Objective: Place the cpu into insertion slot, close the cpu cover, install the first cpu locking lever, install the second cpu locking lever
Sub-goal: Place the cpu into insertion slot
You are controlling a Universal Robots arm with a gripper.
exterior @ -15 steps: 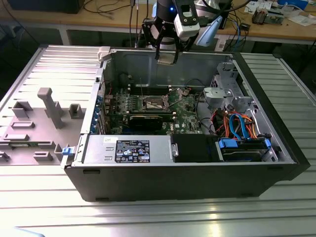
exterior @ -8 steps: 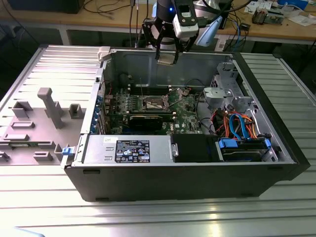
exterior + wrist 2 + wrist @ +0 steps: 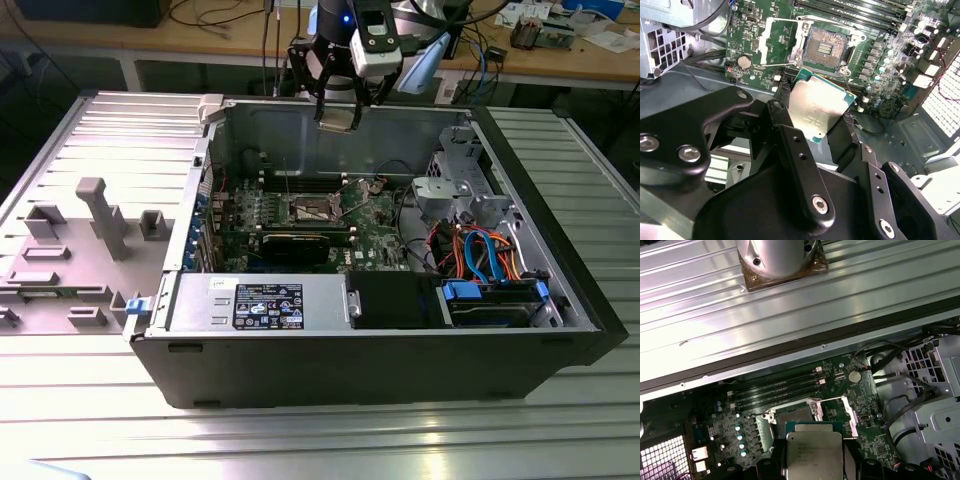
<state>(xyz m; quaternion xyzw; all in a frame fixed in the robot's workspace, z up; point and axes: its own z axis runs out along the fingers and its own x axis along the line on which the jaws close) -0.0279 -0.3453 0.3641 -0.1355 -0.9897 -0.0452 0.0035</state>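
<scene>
1. The gripper (image 3: 337, 110) hangs above the open computer case (image 3: 400, 370), near its back wall.
2. Its jaws are closed on the chip (image 3: 817, 107), gripping two opposite edges, with the chip's silvery face in sight in the second wrist view.
3. The socket (image 3: 826, 47) on the green board (image 3: 880, 65) lies uncovered, well below the chip.
4. The cover plate (image 3: 776, 42) is swung open, just beside the socket.

The cpu (image 3: 817, 107) in the gripper (image 3: 812, 119) hangs above the insertion slot (image 3: 823, 47)
</scene>
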